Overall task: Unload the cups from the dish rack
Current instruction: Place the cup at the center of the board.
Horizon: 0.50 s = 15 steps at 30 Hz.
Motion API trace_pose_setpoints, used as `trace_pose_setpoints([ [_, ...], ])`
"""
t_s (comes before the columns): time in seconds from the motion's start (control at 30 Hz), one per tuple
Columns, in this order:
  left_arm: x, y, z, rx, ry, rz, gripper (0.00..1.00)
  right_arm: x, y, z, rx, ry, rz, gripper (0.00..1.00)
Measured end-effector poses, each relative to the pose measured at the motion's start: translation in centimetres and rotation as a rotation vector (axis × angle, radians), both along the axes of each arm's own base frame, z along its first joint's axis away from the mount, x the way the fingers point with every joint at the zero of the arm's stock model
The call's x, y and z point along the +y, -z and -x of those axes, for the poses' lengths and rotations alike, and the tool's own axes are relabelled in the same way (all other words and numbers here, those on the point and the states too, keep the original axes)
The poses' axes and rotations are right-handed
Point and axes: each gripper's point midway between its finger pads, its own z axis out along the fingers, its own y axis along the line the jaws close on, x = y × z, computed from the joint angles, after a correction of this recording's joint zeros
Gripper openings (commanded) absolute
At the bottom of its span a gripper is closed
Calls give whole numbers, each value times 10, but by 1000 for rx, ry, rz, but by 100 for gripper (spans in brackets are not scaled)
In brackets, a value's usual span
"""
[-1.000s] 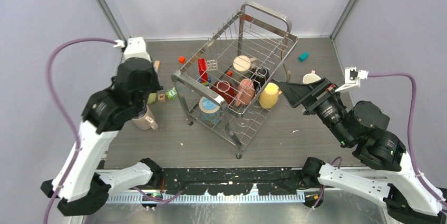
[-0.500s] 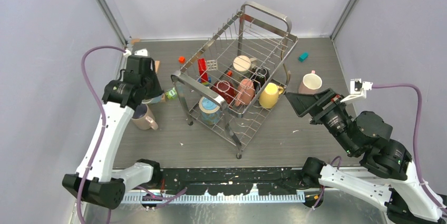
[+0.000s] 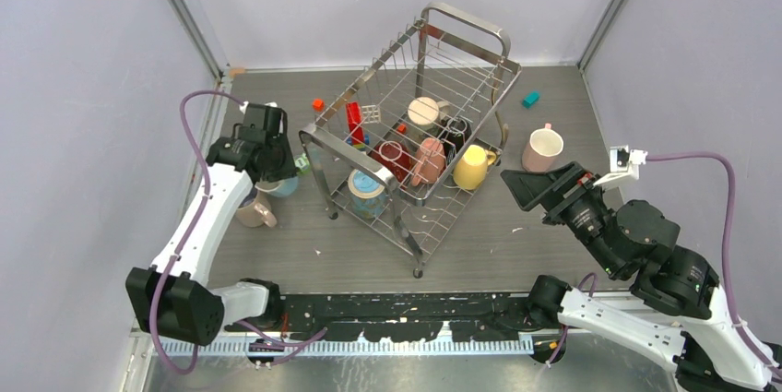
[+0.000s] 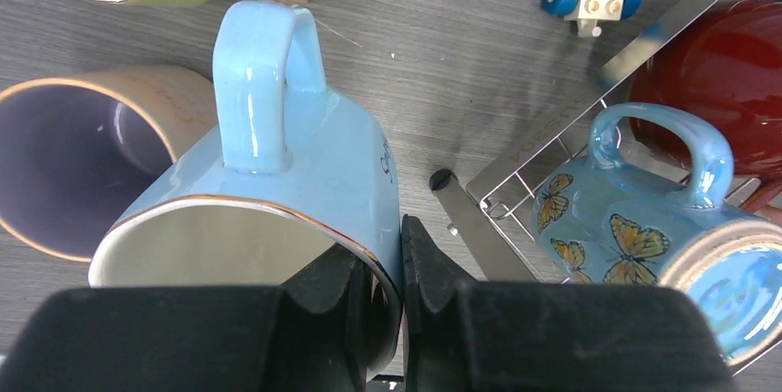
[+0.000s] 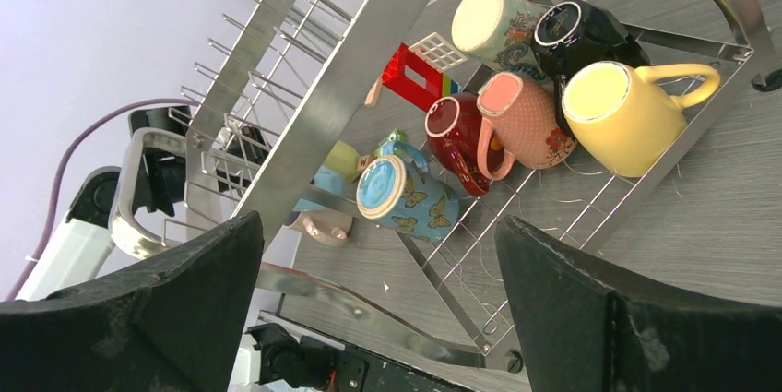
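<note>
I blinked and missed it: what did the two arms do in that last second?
The left gripper came down toward the dish rack and now pinches the rim of the light blue mug beside it. The right gripper, open, moved down a little, uncovering the pale mug. The rack and the mugs inside stayed put.

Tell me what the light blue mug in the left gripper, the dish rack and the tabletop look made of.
Light blue mug: glazed ceramic, it seems; glossy highlights on the handle and a thin brownish line at the rim.
Dish rack: bright metal, probably stainless steel; brushed silver bars and thin wires.
Tabletop: matt grey wood-grain surface, laminate or wood; I cannot tell which.
</note>
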Motion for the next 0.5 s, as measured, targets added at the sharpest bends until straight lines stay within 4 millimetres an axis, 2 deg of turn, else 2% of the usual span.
trace_pose_setpoints([
  [0.5,-3,60,1,109,-10,28,0,-8,20,3,41,20,3,100],
])
